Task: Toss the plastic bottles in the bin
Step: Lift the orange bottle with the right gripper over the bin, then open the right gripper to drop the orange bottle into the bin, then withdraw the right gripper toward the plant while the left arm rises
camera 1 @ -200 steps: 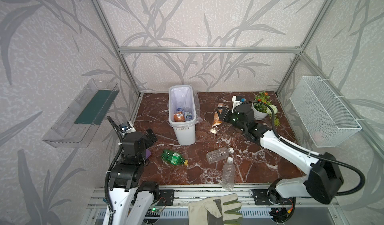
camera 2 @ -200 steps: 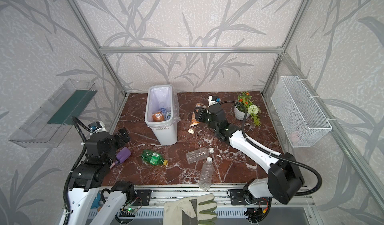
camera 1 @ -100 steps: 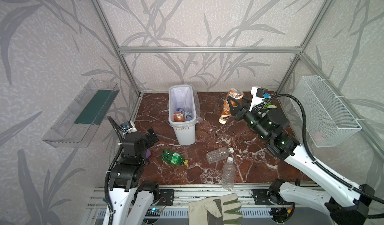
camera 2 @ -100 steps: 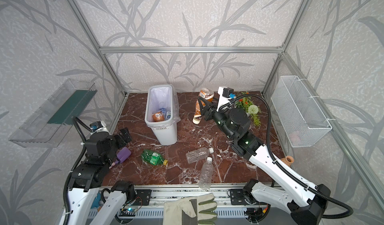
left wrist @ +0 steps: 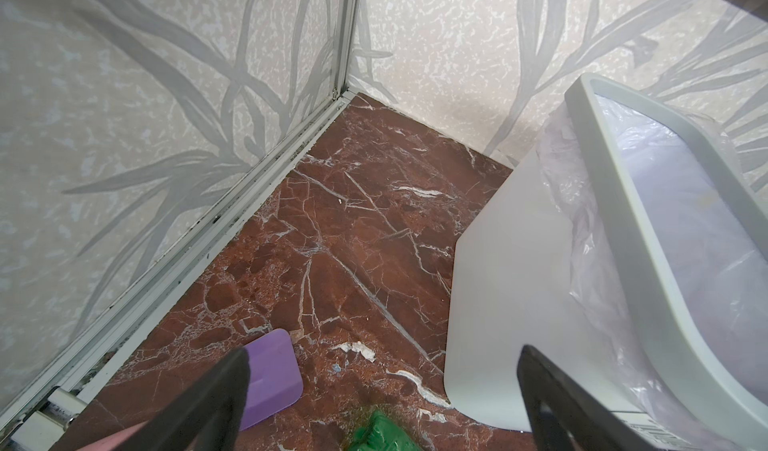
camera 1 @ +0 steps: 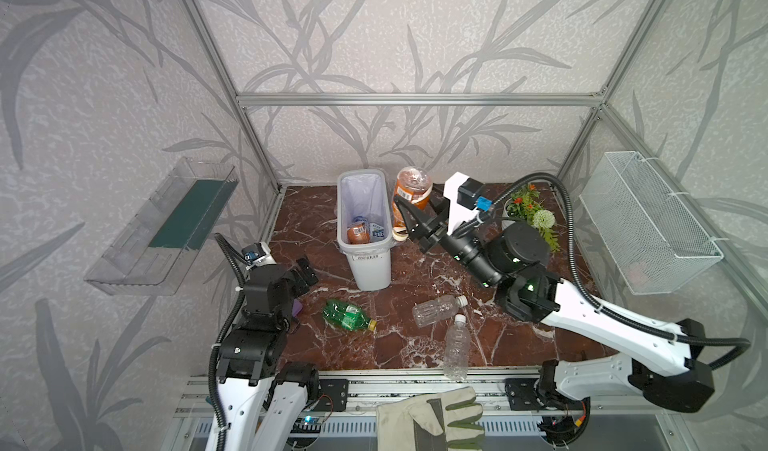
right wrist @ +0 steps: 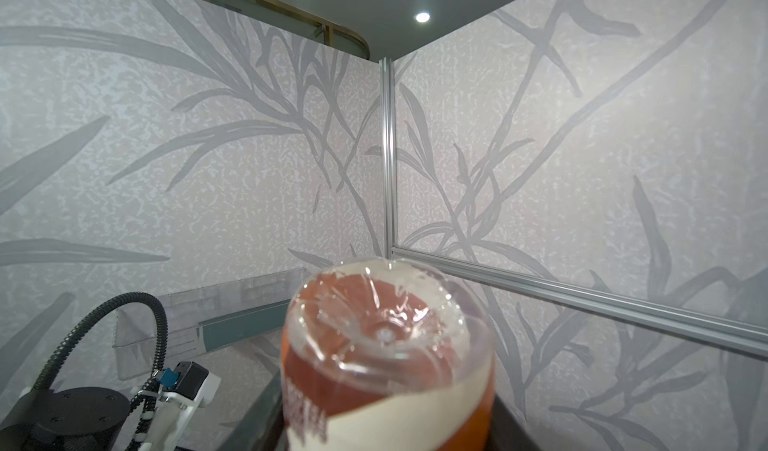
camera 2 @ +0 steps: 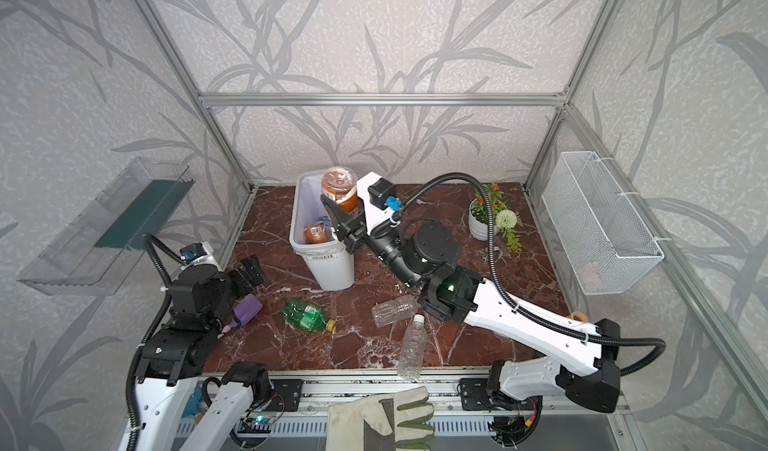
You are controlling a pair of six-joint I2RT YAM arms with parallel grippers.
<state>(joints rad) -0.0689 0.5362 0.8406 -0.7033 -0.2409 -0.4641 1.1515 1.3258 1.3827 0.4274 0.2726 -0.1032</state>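
Right pincer carried brown-labelled bottle leftward, now beside bin rim.

A: What do the arms look like from your end?

B: On my screen, the right arm and left arm both have white shells with chunky black joints. A ribbed black hose runs along each.

A: Any markings?

B: I see a green light on a right joint and a blue plug beside the white wrist mount. There are dark dots on the shell, probably screws. The left fingers are plain black wedges.
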